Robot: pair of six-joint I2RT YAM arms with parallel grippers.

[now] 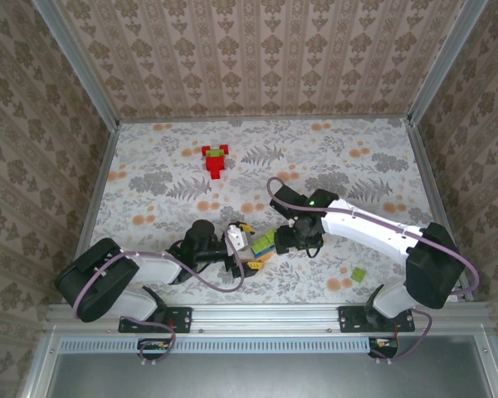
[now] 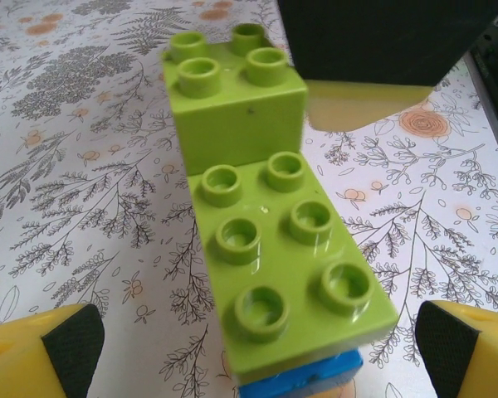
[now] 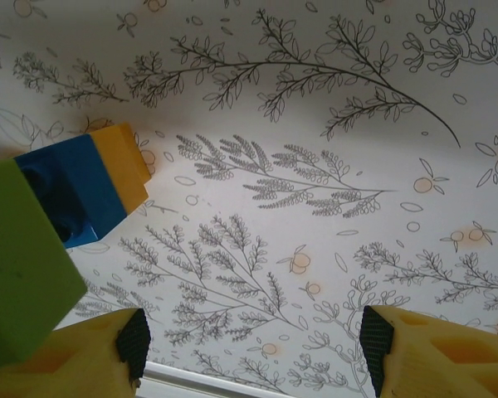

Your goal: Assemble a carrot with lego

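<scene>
found the left gripper [image 2: 261, 344] gaping, yellow fingers [image 2: 33, 356] flung out to both sides, bare gaps inside the black pads, gripping nothing. spotted the lego stack [image 2: 274, 240] right between those fingers, touching neither. made out an oblong green brick [image 2: 303, 307] on top, studs up, a square green brick [image 2: 232, 99] sitting on its far end, a blue brick [image 2: 303, 377] peeking out underneath. caught one finger [image 2: 382, 50] of the right gripper [image 3: 253, 344] looming just beside that square green brick, black pad over yellow tip; couldn't tell whether touching.

over on the right wrist camera, found the right gripper spread wide too, released, nothing between its fingers but flowered table [image 3: 357, 108]. saw the stack off to one side by one finger, green end close and blurred, then blue, then an orange brick [image 3: 124, 166] at the far end. couldn't tell whether the stack rested on the table or hung above it.

from above, picked out both grippers nose to nose near the front edge of the table, the stack between them. further out, spotted a red lego pile [image 1: 216, 159] well apart toward the back, and a small green brick [image 1: 358, 274] lying alone near the right arm's base.
</scene>
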